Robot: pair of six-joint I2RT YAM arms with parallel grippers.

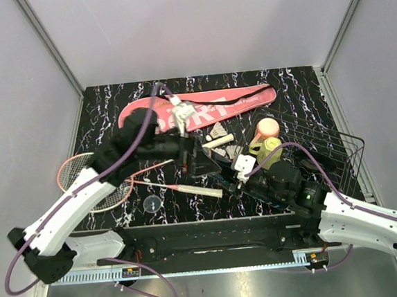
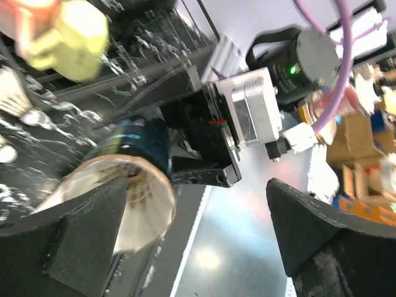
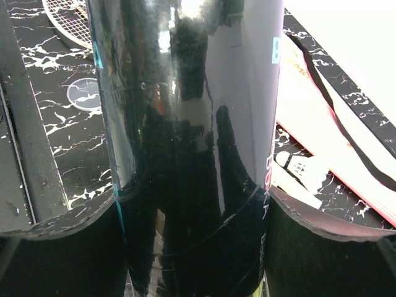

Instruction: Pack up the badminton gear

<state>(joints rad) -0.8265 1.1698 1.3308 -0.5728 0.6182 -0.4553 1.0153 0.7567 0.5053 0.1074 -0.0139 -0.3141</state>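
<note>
My right gripper is shut on the long black tube, which fills the right wrist view. In the top view the tube lies between both grippers at the table's middle. My left gripper is open, its left finger right beside the tube's open mouth, where white shuttlecock feathers show inside. The pink SPORT cover lies at the back. One racquet lies at the left, its white handle near the middle. A loose shuttlecock lies by the cover.
The yellow-green cup and a peach cup stand right of centre, next to the black wire basket. A small clear round lid lies near the front edge. A second white handle lies by the cup.
</note>
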